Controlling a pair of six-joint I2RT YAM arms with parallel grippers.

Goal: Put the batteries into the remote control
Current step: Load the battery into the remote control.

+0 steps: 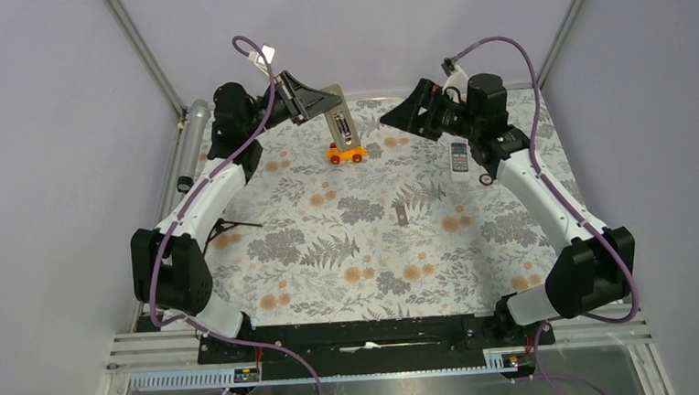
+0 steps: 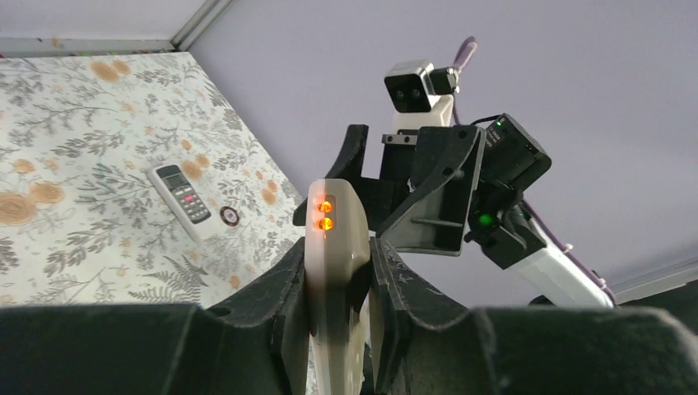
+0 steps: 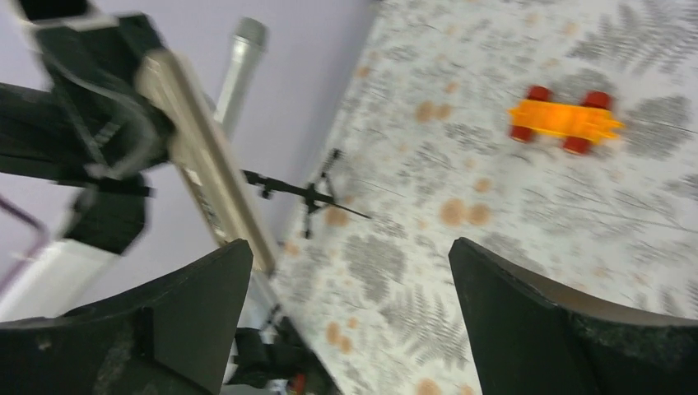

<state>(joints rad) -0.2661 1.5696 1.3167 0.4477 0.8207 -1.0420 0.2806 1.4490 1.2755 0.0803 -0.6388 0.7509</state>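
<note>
My left gripper (image 2: pixel 337 276) pinches the remote control (image 1: pixel 341 117) aloft over the table's (image 1: pixel 332 272) far edge, apparently presenting its back to my spread, empty right gripper (image 3: pixel 350 280). I can't make out the batteries.

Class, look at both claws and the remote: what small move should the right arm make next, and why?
Probably ease the right claw back from the remote control, toward the small grey piece on the cloth. Its jaws stand wide open and empty, while the left claw holds the remote raised in the air.
</note>
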